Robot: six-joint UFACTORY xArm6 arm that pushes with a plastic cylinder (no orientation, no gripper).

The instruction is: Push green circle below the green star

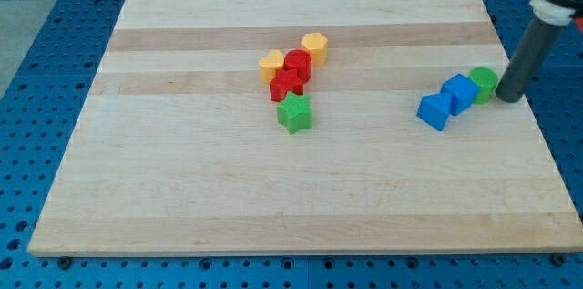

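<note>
My tip (510, 99) holds nothing, sits just at the view's right of the green circle (484, 82); circle touches the blue cube (460, 93), well to the right of the green star (294, 114); judged push direction: leftward and slightly down.

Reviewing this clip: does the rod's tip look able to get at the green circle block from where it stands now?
Probably yes. My tip sits right beside the green circle block, on its right in the view, with nothing between them. The blue blocks lie on the circle's far side.
</note>
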